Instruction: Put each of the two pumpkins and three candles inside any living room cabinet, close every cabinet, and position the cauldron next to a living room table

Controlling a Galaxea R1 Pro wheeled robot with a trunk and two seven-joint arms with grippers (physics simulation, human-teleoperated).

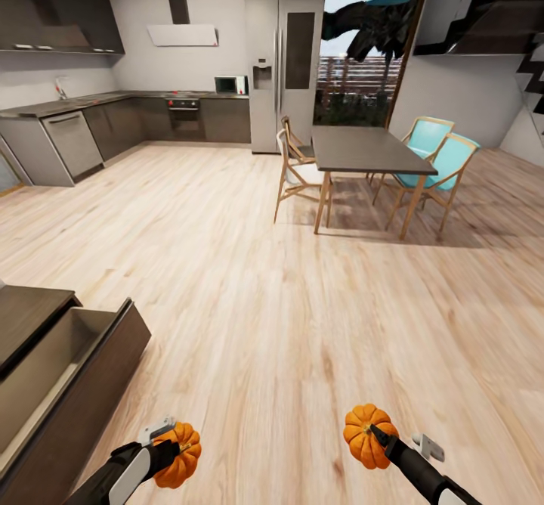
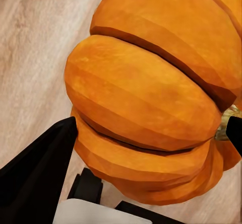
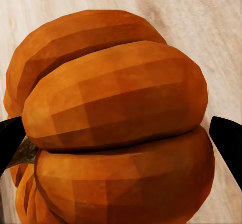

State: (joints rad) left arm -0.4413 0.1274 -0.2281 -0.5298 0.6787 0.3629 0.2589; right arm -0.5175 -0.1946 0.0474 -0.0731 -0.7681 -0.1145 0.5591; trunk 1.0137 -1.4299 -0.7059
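You've got a pumpkin pinched in the left gripper and another pumpkin in the right gripper. The open cabinet drawer sits off left, probably nearer your left arm.

Open kitchen and dining area over a pale wood plank floor.

A grey rectangular dining table is seen far right of centre, with two light wooden chairs on its left and two turquoise-seated chairs on its right. A tall grey refrigerator is set against the far wall, with dark kitchen counters to its left.
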